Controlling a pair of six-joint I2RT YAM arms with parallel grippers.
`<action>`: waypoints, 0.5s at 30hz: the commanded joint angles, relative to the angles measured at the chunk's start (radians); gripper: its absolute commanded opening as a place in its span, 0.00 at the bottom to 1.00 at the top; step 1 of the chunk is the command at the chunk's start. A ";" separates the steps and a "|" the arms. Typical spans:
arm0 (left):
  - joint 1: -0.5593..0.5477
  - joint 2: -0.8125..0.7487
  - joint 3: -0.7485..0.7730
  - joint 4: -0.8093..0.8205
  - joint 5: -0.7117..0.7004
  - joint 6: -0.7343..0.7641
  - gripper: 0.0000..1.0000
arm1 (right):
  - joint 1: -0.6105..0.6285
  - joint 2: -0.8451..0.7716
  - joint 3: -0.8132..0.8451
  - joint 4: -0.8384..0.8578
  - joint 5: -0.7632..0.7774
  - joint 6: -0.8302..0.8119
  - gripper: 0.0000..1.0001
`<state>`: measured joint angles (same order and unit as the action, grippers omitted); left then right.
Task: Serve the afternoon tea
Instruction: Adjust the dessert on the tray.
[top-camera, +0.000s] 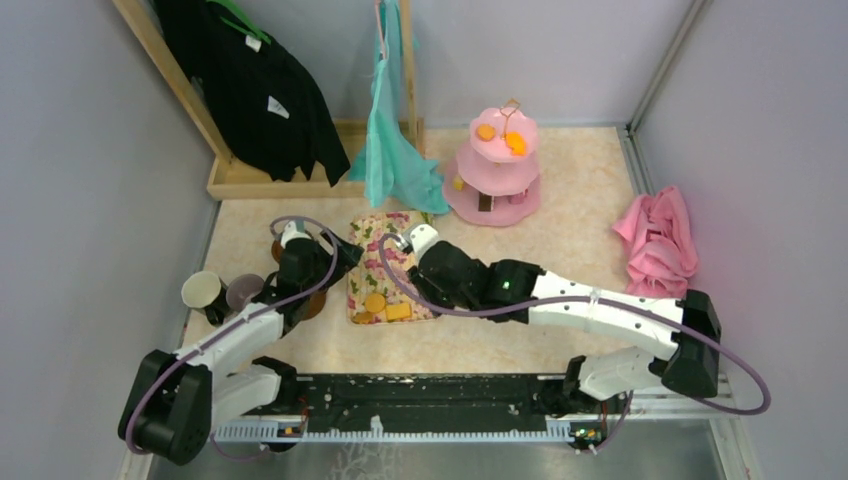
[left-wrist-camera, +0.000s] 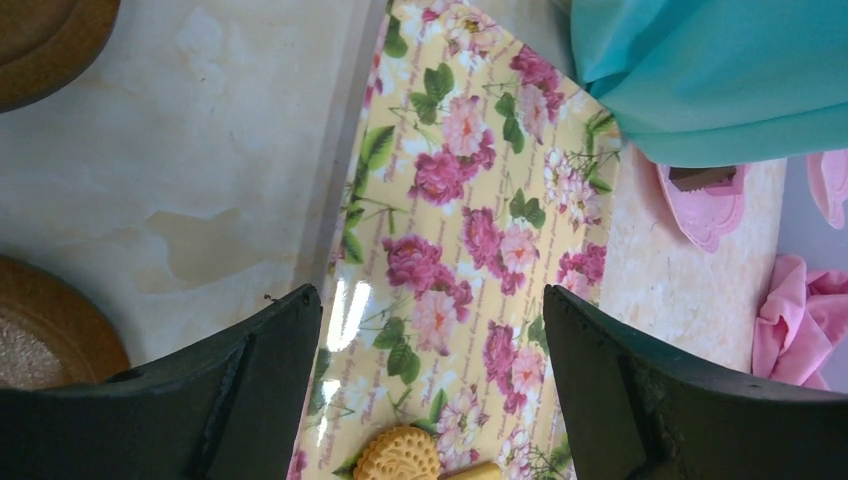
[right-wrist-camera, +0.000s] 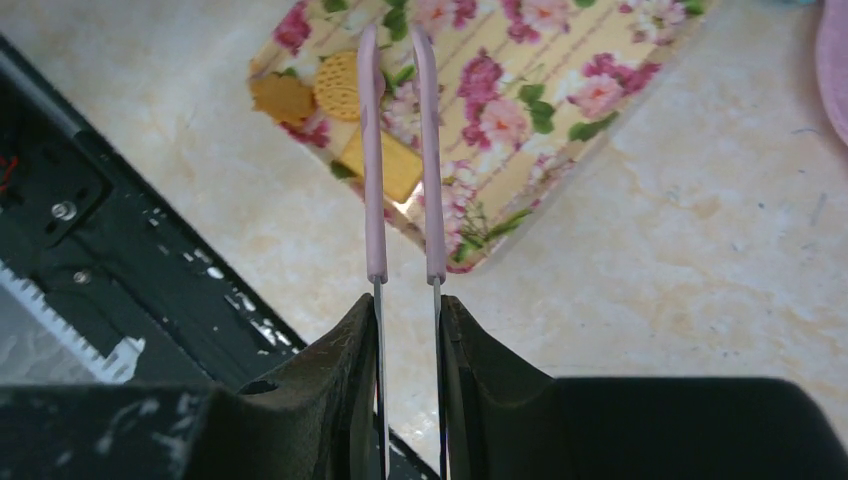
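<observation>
Biscuits (top-camera: 375, 301) lie at the near end of the floral tray (top-camera: 365, 235) (its middle is hidden under the right arm). The pink stand (top-camera: 465, 205), well beyond it, carries orange snacks (top-camera: 486, 131) on top. The right gripper (right-wrist-camera: 408, 320) clamps pink-tipped tongs (right-wrist-camera: 371, 170); the left gripper (left-wrist-camera: 432, 310) gapes empty over the tray.
</observation>
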<state>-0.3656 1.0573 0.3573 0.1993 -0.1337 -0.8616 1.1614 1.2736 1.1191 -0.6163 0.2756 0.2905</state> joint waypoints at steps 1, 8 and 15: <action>0.014 -0.010 -0.024 -0.003 -0.002 -0.029 0.86 | 0.082 -0.007 -0.015 0.164 -0.019 0.038 0.22; 0.036 -0.005 -0.027 0.004 0.013 -0.024 0.86 | 0.176 0.093 -0.023 0.254 -0.069 0.051 0.19; 0.067 -0.002 -0.034 0.017 0.045 -0.020 0.86 | 0.231 0.192 -0.025 0.312 -0.110 0.073 0.19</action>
<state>-0.3126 1.0576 0.3367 0.1944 -0.1146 -0.8822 1.3670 1.4376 1.0927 -0.4042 0.1993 0.3378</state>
